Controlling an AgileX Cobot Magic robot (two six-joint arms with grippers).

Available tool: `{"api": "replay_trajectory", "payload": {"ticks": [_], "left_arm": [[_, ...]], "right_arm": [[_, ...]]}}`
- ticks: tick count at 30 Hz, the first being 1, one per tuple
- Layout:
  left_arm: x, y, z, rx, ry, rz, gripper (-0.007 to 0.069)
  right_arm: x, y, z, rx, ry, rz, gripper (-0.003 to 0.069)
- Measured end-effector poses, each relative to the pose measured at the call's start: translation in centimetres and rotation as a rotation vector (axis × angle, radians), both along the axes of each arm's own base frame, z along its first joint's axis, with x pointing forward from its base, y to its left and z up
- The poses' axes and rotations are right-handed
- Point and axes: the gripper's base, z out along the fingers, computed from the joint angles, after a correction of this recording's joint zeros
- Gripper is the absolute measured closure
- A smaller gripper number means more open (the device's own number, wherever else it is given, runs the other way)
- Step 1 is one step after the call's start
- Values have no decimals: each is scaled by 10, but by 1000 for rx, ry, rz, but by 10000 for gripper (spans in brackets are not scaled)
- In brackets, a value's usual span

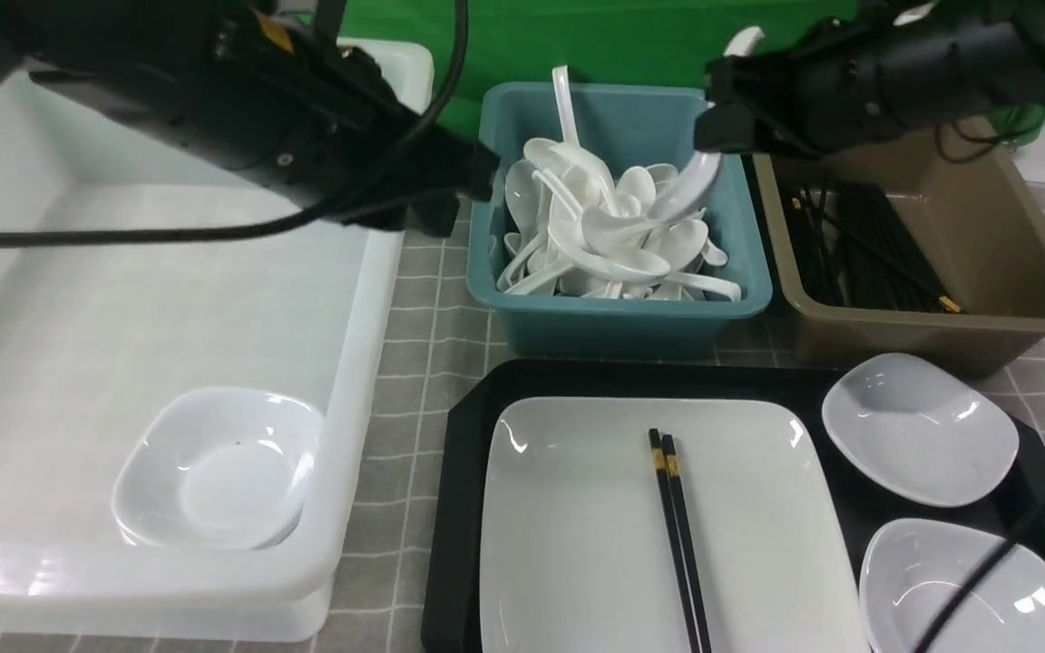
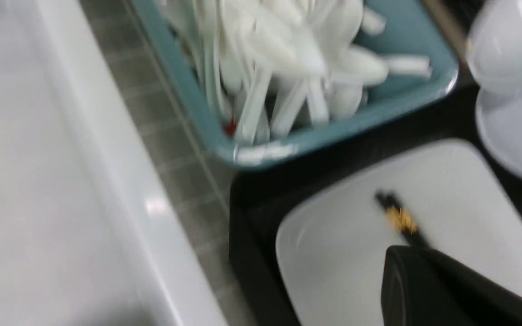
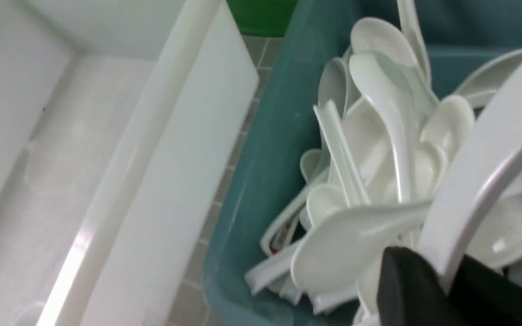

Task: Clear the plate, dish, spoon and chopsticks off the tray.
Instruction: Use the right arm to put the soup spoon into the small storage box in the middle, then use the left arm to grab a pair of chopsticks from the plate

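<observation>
Chopsticks point(image 1: 678, 535) lie nearest, side by side down the middle of the plate point(image 1: 577, 544) with their gold bands at the far end, so they probably have to come off before the plate can be lifted level. That plate fills the left part of the tray point(image 1: 454, 508). On the tray's right side sit a far dish point(image 1: 920, 426) and a near dish point(image 1: 967, 589), just beside each other. None of these is being touched. Well apart from the tray, the spoon point(image 1: 697, 186) hangs handle-up over the teal bin point(image 1: 613, 317). Its bowl dips toward the heap of spoons point(image 1: 595, 245), which looks like the right spot to drop it. The right tool point(image 1: 711, 122) seems to pinch the handle partway along. In the right wrist view the handle curves out from beside the black finger, though the grip looks light. Beside the teal bin, the brown bin point(image 1: 985, 299) holds black sticks, the likely home for the pair on the plate. The left tool point(image 1: 463, 186) is closed on nothing. It hovers between the teal bin and the white tub point(image 1: 368, 299), where a third dish point(image 1: 219, 467) already rests. Its blurred wrist view faces the plate and chopsticks. All of this stands on a desk point(image 1: 423, 345) under a grey checked cloth.
</observation>
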Motion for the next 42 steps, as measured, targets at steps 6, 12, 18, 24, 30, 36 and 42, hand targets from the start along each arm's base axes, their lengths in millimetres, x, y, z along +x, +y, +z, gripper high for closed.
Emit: {"api": "replay_trajectory", "payload": {"ticks": [6,12,18,24,30,36,42], "left_arm": [[-7,1,-4,27,82,-23,624],[-15,-7,-5,13,131,-65,624],[-50,-79,-24,81,185,-114,624],[-60,-142,-69,138,302,-149,618],[-40,-173,-106,196,343,-120,530],[-13,-182,-128,286,303,-82,289],[20,-180,-143,221,285,9,100]], "right_arm": [[24,10,-9,12,50,25,317],[3,3,24,-141,92,159,230],[-72,-32,103,-394,64,206,606],[-149,-62,125,-466,22,137,625],[-221,-83,120,-437,26,82,622],[-278,-98,126,-369,-34,11,617],[-310,-106,119,-343,-69,-8,607]]}}
